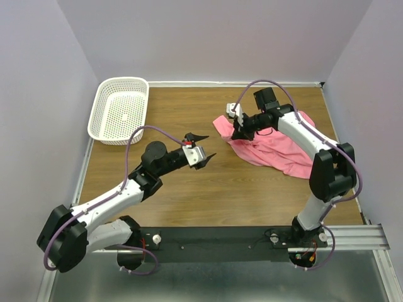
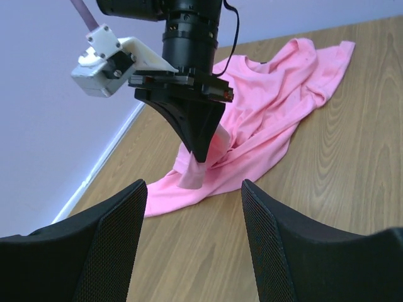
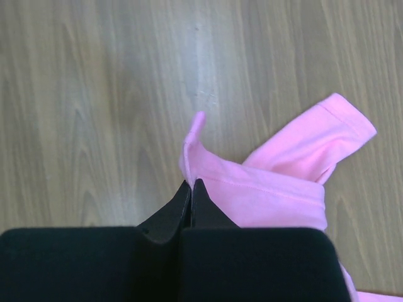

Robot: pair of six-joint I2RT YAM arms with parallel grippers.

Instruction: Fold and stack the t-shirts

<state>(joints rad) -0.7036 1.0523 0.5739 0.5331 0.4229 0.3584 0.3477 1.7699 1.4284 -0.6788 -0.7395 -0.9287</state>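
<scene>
The crumpled salmon-pink short-sleeved t-shirt (image 1: 277,150) lay on the brown wooden table (image 1: 208,189) at its far right, a fold at its left edge pinched by the right gripper (image 1: 238,133), while the left gripper (image 1: 210,146) hovered apart, spread and empty.
</scene>
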